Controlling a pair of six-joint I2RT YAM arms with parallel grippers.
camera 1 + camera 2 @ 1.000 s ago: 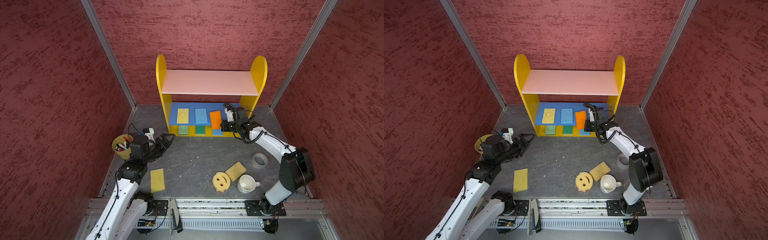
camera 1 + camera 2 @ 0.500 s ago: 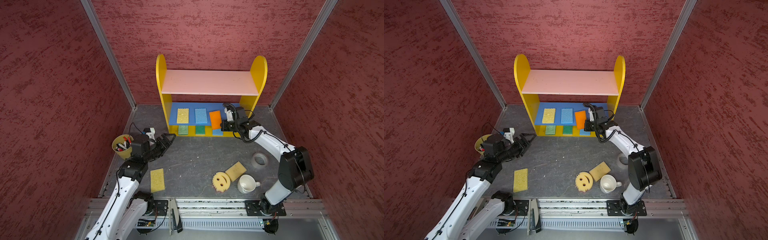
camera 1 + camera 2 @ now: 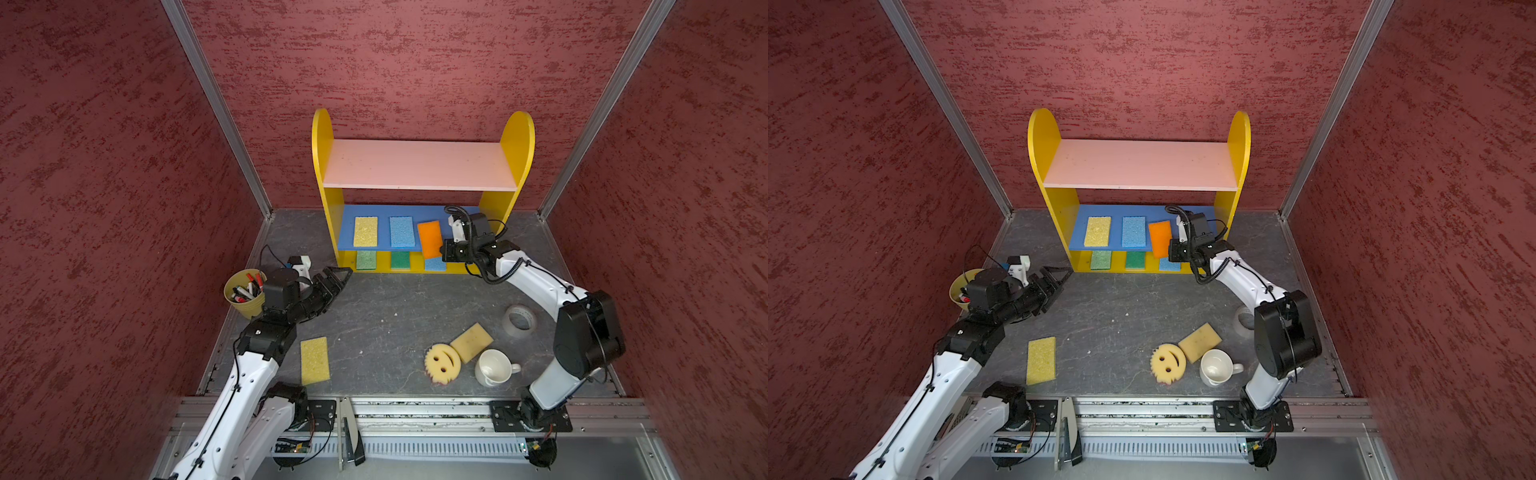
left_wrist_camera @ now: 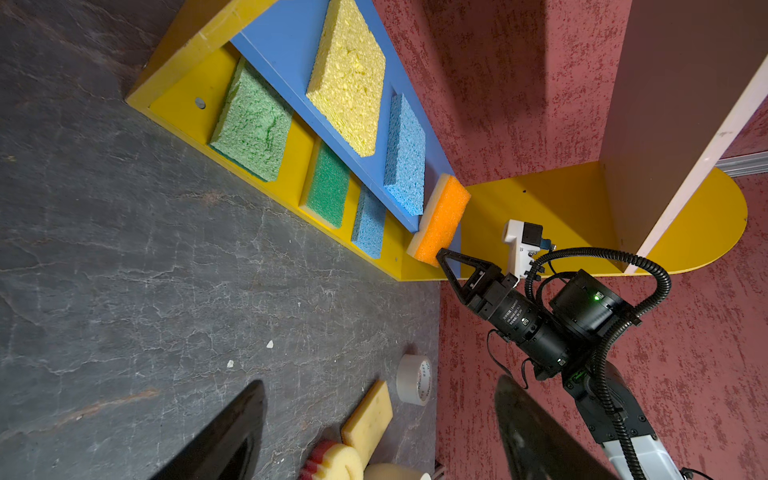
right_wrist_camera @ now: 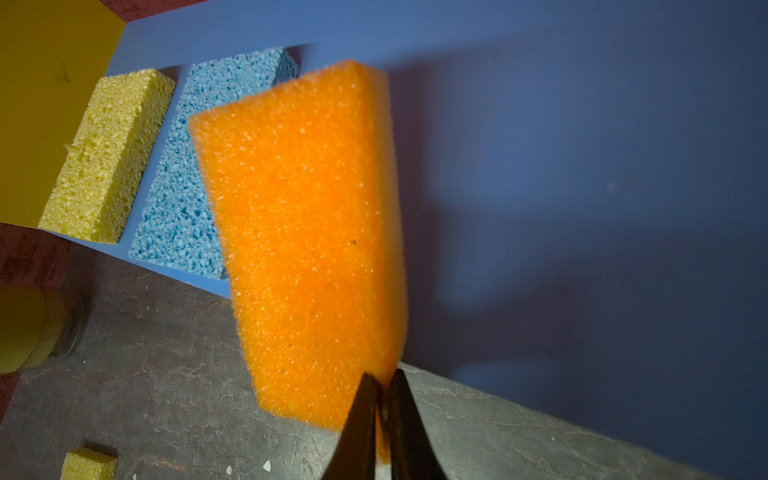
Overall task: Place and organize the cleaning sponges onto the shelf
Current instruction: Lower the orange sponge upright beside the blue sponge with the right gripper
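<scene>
1. Currently pinching orange sponge [image 5: 307,232] w/ R gripper [image 5: 380,378], at the near corner only; jaws almost together on a thin bit of foam.
2. Ahead of that gripper, toward the back of the shelf [image 3: 322,166]: the rest of the sponge, over the blue board [image 3: 384,212], third in a row after yellow sponge [image 3: 365,231] and blue sponge [image 3: 402,232].
3. Long axis approx front-to-back, skewed a little vs its two neighbours; near end overhanging the board's front edge.
4. Probably needs a push fwd + squaring up before release. Otherwise some risk of tipping off the edge.
5. L gripper [image 3: 338,276]: jaws wide apart, holding nothing, well apart from the orange sponge. So R arm plainly the nearer one.
6. Not yet shelved, on the table: loose yellow sponge [image 3: 315,360] near L arm; smiley sponge [image 3: 443,362] and tan sponge [image 3: 471,342] just beside each other on R arm's side.
7. From R wrist view only: the pinch itself, too small to read in both top views.
8. From L wrist view only: side-on overhang + pale under-layer of the sponge.
9. From top and wrist views alike: row spacing + skew.
10. Far end resting on the board or held just above it: can't tell from any view.
</scene>
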